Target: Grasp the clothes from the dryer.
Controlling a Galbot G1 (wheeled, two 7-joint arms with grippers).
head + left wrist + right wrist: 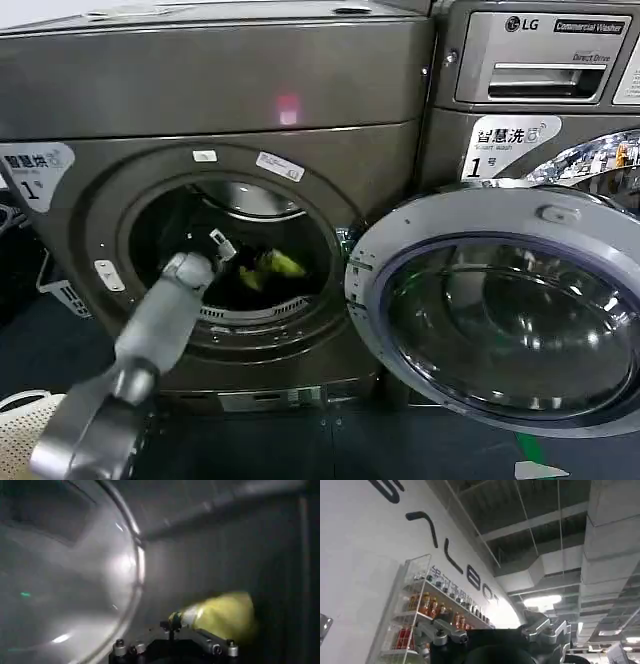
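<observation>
A: A laundry room, two grey machines side by side. The dryer [230, 90] fills the left and centre of the head view, its round glass door [500, 320] swung open at lower right. A silver washer [540, 60] sits at upper right, and a white basket [25, 420] shows at lower left.

B: Where are the clothes?

A: Inside the drum. The clothes [270, 268], a small yellow-green bundle, hang from the left gripper's closed fingers, low in the porthole and slightly right of its centre.

B: And the arm?

A: The left arm rises from the lower left of the head view and passes through the opening. The left gripper [218, 245] is in the drum, just up and left of the bundle.

B: So which way must it go?

A: Back out of the drum, with the clothes, by my reading. In the left wrist view the clothes [225, 615] sit right of centre, low in the frame, just beyond the gripper's mount. The bundle's long side runs across the frame, tapering toward the gripper.

B: Are the fingers wide or narrow?

A: Narrow; they are shut. The cloth is held between them.

B: The other arm?

A: The right gripper [495, 640] is parked, pointing toward a ceiling and a drinks shelf [430, 605]. It is wide open. The left arm is plainly the nearer one.
</observation>
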